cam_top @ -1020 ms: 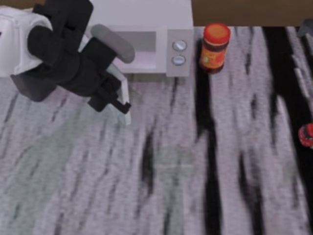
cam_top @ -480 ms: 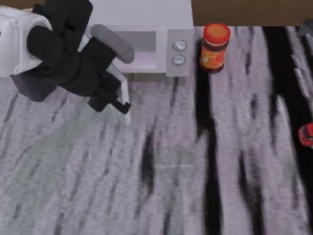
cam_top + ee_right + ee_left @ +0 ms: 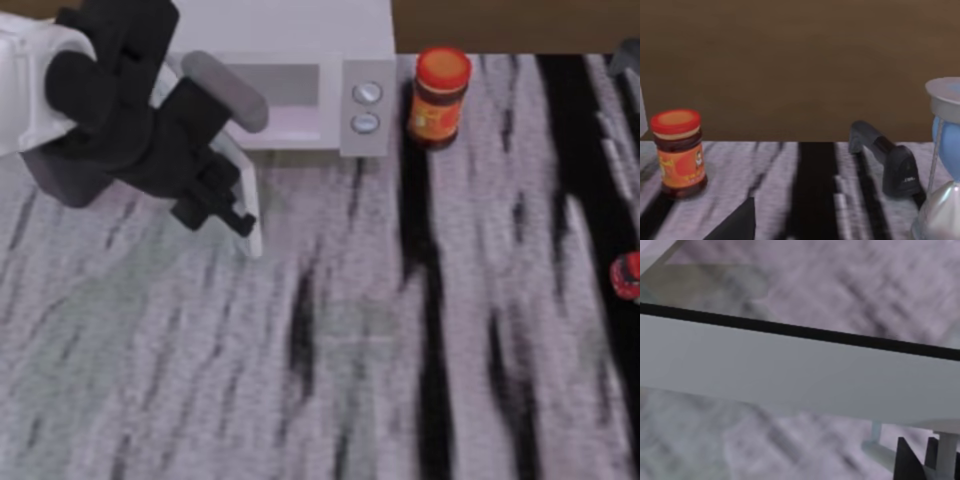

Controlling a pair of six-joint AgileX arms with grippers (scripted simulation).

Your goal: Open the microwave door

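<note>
Since a second ago the left gripper (image 3: 240, 222) slid toward 9 o'clock, dragging the microwave door (image 3: 252, 205) wider, its fingers at the door's handle. Door sticks out toward 6 o'clock from the microwave (image 3: 300, 75) at the table's 11 o'clock, arm reaching in from 10 o'clock.

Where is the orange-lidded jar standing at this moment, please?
In the top view the orange-lidded jar stands upright at the table's far edge, right of centre, just beside the microwave on its knob-panel side.
</note>
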